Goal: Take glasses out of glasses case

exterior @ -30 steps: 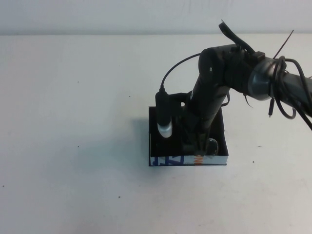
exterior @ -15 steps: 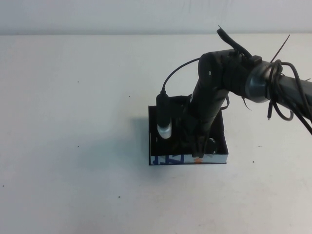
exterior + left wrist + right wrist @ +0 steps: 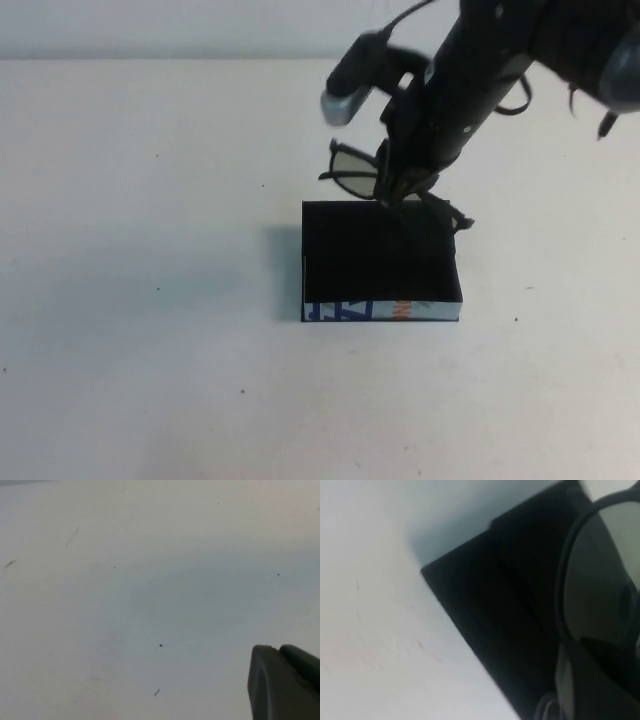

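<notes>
The glasses [image 3: 355, 172], dark-framed with greyish lenses, hang in the air over the far edge of the glasses case [image 3: 380, 262]. The case is an open black box with a white printed front edge, and its inside shows bare. My right gripper [image 3: 393, 190] is shut on the glasses at the middle of the frame, with one temple arm sticking out to the right. In the right wrist view a lens [image 3: 600, 570] hangs over the black case [image 3: 505, 610]. My left gripper [image 3: 279, 651] is shut and empty over bare table, out of the high view.
The white table [image 3: 150, 300] lies all around the case. The right arm and its cables reach in from the upper right. A grey-tipped cylinder [image 3: 345, 95] on the arm sticks out to the left.
My right gripper has risen out of the case and moved toward the far side, lifting the glasses with it. The case has stayed in place.
</notes>
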